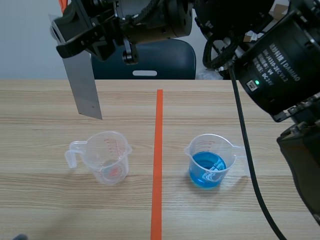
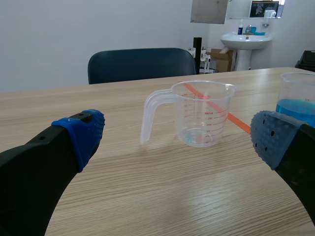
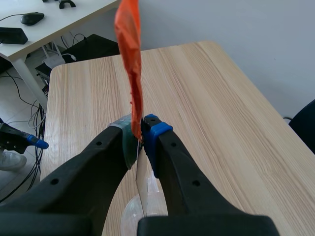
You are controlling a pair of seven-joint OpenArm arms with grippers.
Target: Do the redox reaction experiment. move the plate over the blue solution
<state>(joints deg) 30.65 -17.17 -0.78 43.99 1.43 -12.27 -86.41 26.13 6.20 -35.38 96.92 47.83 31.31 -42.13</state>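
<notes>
The thin grey metal plate (image 1: 84, 85) hangs in the air, pinched by the right pincer (image 3: 141, 133), at 11 o'clock of the empty clear plastic measuring cup (image 1: 107, 157). The clear plastic cup of blue solution (image 1: 207, 162) stands at 3 o'clock of that cup on the wooden surface (image 1: 45, 105). The left pincer (image 2: 177, 140) is spread.

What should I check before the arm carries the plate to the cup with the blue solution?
1. The plate is clamped in the right gripper: ok.
2. The plate hangs over the blue cup: not ok, it is nearer the empty cup.
3. The blue cup stands upright with liquid inside: ok.
4. The left gripper is open and holds nothing: ok.
5. The plate's lower edge is higher than both rims: cannot tell.
</notes>
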